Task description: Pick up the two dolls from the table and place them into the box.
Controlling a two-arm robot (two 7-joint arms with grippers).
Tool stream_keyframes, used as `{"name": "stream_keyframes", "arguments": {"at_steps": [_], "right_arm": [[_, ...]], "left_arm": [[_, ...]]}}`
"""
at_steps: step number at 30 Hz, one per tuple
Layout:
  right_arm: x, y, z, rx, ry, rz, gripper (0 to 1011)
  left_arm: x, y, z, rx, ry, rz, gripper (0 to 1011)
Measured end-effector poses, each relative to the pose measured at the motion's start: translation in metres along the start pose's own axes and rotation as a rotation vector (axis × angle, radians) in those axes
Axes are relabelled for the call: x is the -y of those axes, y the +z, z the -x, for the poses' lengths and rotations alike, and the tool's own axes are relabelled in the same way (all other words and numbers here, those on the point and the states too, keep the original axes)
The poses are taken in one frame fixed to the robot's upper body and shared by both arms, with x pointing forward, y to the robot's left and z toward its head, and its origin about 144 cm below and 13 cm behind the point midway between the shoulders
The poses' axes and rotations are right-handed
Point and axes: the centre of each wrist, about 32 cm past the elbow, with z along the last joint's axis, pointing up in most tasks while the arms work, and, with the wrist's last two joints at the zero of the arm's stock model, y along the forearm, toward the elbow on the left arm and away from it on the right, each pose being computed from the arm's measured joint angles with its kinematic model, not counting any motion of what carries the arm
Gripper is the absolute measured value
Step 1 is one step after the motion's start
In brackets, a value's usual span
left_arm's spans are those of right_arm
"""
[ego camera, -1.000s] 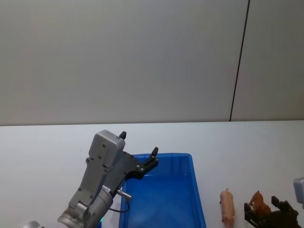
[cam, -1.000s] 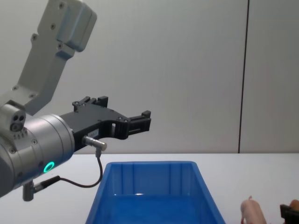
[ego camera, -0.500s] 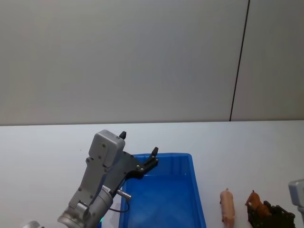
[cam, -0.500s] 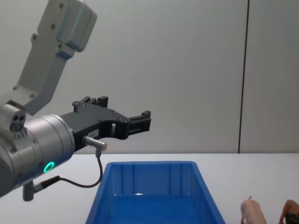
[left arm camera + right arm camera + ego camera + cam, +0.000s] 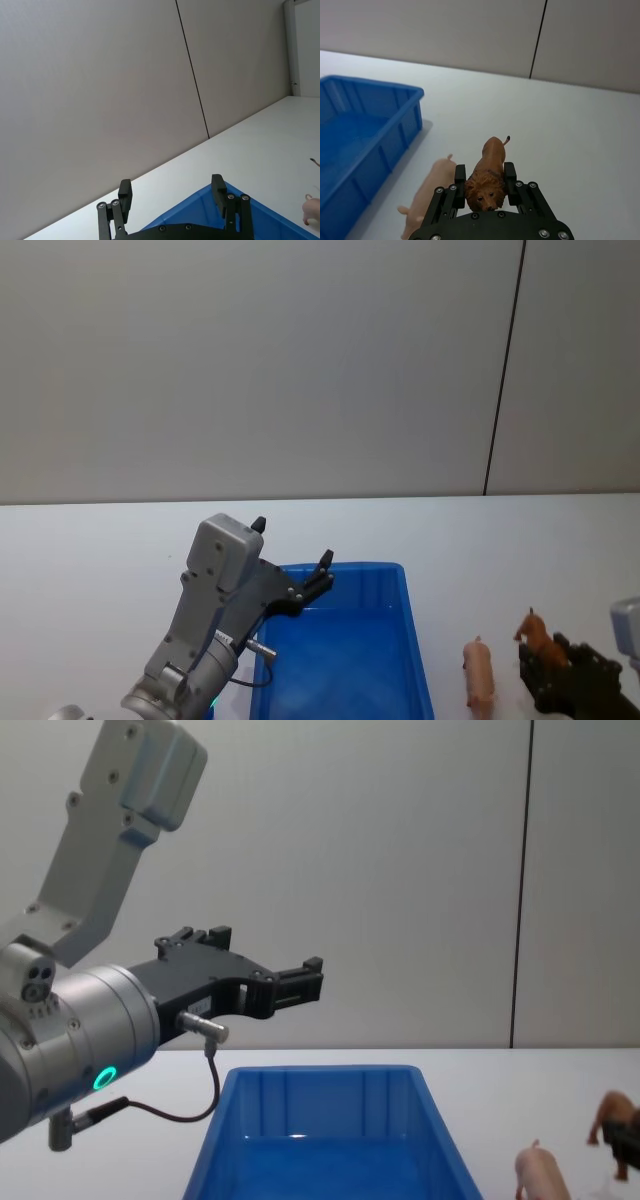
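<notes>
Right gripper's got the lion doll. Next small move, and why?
Probably carry it toward the robot's left until it is over the blue box, without dropping lower. The right gripper is shut on the lion, the box lies to its left, and the pink pig lies on the table between them, so a low path could knock it. The left gripper hovers open by the box.

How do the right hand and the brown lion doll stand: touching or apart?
Touching. The right wrist view shows the right hand shut on the brown lion doll, pressing against both sides of its mane.
</notes>
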Motion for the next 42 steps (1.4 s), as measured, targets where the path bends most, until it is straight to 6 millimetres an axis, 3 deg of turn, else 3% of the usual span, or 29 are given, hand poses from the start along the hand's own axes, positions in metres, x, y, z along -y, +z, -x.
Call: {"name": "stream_keyframes", "arguments": {"at_steps": [20, 33, 42], "right_arm": [[-0.009, 0.034, 0.01, 0.014, 0.187, -0.186, 436], [-0.037, 0.042, 0.023, -0.011, 0.385, -0.224, 436], [-0.068, 0.04, 0.036, -0.036, 0.511, -0.215, 473]], "left_arm": [[0.0, 0.0, 0.0, 0.0, 0.0, 0.0, 1001], [0.0, 0.0, 0.0, 0.0, 0.0, 0.0, 1001], [0.0, 0.0, 0.0, 0.0, 0.0, 0.0, 1001]]}}
